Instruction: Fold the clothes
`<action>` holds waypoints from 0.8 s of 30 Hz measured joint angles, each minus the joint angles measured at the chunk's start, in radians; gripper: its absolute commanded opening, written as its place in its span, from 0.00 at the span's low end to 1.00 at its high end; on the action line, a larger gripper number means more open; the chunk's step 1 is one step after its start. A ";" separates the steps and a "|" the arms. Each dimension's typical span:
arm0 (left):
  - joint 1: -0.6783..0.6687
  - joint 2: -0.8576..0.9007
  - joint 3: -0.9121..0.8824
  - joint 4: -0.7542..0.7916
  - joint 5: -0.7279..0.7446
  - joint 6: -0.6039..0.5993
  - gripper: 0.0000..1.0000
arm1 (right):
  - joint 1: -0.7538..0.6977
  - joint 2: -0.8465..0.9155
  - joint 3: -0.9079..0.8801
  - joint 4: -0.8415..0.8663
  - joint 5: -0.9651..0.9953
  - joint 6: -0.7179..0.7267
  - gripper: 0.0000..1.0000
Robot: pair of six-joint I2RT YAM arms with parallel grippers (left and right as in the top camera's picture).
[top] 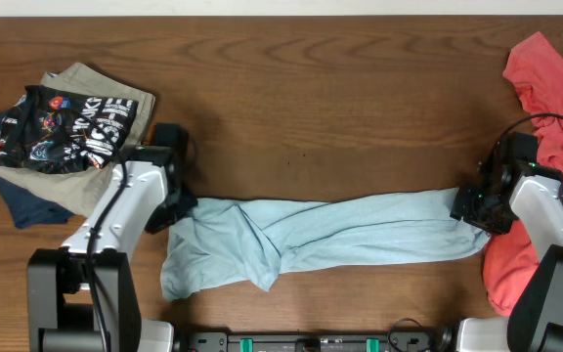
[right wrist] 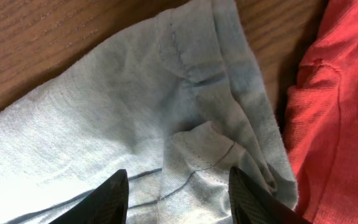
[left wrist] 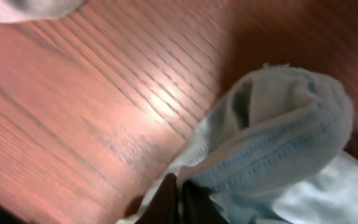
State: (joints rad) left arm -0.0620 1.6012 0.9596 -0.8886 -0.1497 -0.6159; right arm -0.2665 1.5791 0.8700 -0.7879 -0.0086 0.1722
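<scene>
**Spanning the worktop: light blue shirt, left end pinched, right end free**

Light blue shirt (top: 340,235) lies in a long, rumpled band across the near half of the worktop (top: 311,98), running from one arm to the other. It is bunched and wider at its left end.

Left pincer (left wrist: 179,202): clenched on a fold of the shirt's stitched hem, with cloth humped up just beyond the fingertips.

Right pincer (right wrist: 178,180): released, fingers spread wide over the shirt's right end with a seamed edge between them, gripping nothing.

Red garment (top: 550,88) is heaped at the right edge, just beside that shirt end.

Far left: black printed garment (top: 62,127) stacked on a tan piece (top: 91,78) and a navy piece (top: 22,200), apart from the shirt.
</scene>
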 measured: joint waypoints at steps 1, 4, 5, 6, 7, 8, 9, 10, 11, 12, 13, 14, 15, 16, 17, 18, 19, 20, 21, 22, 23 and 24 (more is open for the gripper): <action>0.007 0.000 -0.001 0.003 0.000 0.002 0.06 | 0.000 0.000 0.000 0.000 0.000 0.000 0.51; 0.023 0.000 -0.011 0.017 0.000 0.008 0.06 | 0.000 0.000 0.000 0.000 0.000 0.000 0.50; 0.028 0.000 -0.016 0.018 0.000 0.009 0.06 | 0.000 0.000 0.000 0.000 0.000 0.000 0.50; 0.033 0.000 -0.023 0.019 0.000 0.010 0.07 | 0.000 0.000 0.000 0.000 0.000 0.000 0.50; 0.036 0.000 -0.033 0.021 0.000 0.011 0.07 | 0.000 0.000 0.000 0.000 0.000 0.000 0.50; 0.041 0.000 -0.044 0.024 0.000 0.011 0.07 | 0.000 0.000 0.000 0.000 0.000 0.000 0.50; 0.046 0.000 -0.058 0.029 0.000 0.011 0.07 | 0.000 0.000 0.000 0.000 0.000 0.000 0.51; 0.050 0.000 -0.069 0.035 0.000 0.011 0.08 | 0.000 0.000 0.000 0.000 0.000 0.000 0.51; 0.057 0.000 -0.082 0.038 0.000 0.011 0.08 | 0.000 0.000 0.000 0.000 0.000 0.000 0.51; 0.066 0.000 -0.093 0.040 0.000 0.011 0.09 | 0.000 0.000 0.000 0.000 0.000 0.000 0.51; 0.076 0.000 -0.103 0.040 0.000 0.012 0.13 | 0.000 0.000 0.000 0.000 0.000 0.000 0.51; 0.085 0.000 -0.109 0.040 0.000 0.015 0.17 | 0.000 0.000 0.000 0.000 0.000 0.000 0.51; 0.097 0.000 -0.112 0.038 0.000 0.021 0.23 | 0.000 0.000 0.000 0.000 0.000 0.000 0.51; 0.108 0.000 -0.114 0.035 -0.001 0.027 0.32 | 0.000 0.000 0.000 0.000 0.000 0.000 0.51; 0.120 0.000 -0.114 0.033 -0.005 0.031 0.42 | 0.000 0.000 0.000 0.000 0.000 0.000 0.51; 0.132 0.000 -0.114 0.032 -0.007 0.040 0.48 | 0.000 0.000 0.000 0.000 0.000 0.000 0.51; 0.143 0.000 -0.114 0.028 -0.009 0.046 0.50 | 0.000 0.000 0.000 0.000 0.000 0.000 0.51; 0.153 0.000 -0.114 0.024 -0.011 0.047 0.52 | 0.000 0.000 0.000 0.000 0.000 0.000 0.51; 0.161 0.000 -0.114 0.021 -0.012 0.047 0.53 | 0.000 0.000 0.000 0.000 0.000 0.000 0.51; 0.168 0.000 -0.114 0.014 -0.013 0.052 0.53 | 0.000 0.000 0.000 0.000 0.000 0.000 0.51; 0.172 0.000 -0.114 0.008 -0.011 0.057 0.52 | 0.000 0.000 0.000 0.000 0.000 0.000 0.51; 0.173 0.000 -0.114 0.003 -0.011 0.064 0.53 | 0.000 0.000 0.000 0.000 0.000 0.000 0.51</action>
State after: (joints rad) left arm 0.1108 1.6012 0.8459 -0.8856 -0.1604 -0.5514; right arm -0.2665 1.5791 0.8700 -0.7883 -0.0086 0.1722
